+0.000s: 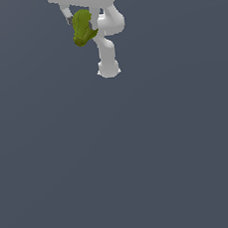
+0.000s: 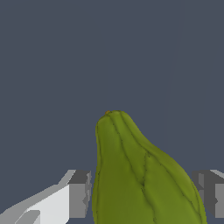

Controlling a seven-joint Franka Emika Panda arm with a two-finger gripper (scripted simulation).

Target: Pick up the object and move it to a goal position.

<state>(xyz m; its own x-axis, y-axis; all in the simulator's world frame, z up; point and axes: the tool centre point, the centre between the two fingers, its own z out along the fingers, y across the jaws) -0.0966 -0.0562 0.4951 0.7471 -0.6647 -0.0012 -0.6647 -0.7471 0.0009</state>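
The object (image 1: pixel 82 27) is an olive-green, lumpy, elongated blob held high near the top of the exterior view, off the grey floor. My white gripper (image 1: pixel 81 20) is shut on it, with one dark fingertip (image 1: pixel 68 20) showing at its side toward the exterior view's left. In the wrist view the object (image 2: pixel 140 175) fills the space between my two grey fingers (image 2: pixel 79 193), and its tapered end points away from the camera. My gripper (image 2: pixel 146 197) grips its wide lower part. The other finger (image 2: pixel 211 192) sits against its far side.
The arm's white links (image 1: pixel 110 24) and its round base (image 1: pixel 109 69) stand just beside the object, toward the exterior view's right. A plain dark grey floor (image 1: pixel 119 160) spreads under everything. No goal marker shows.
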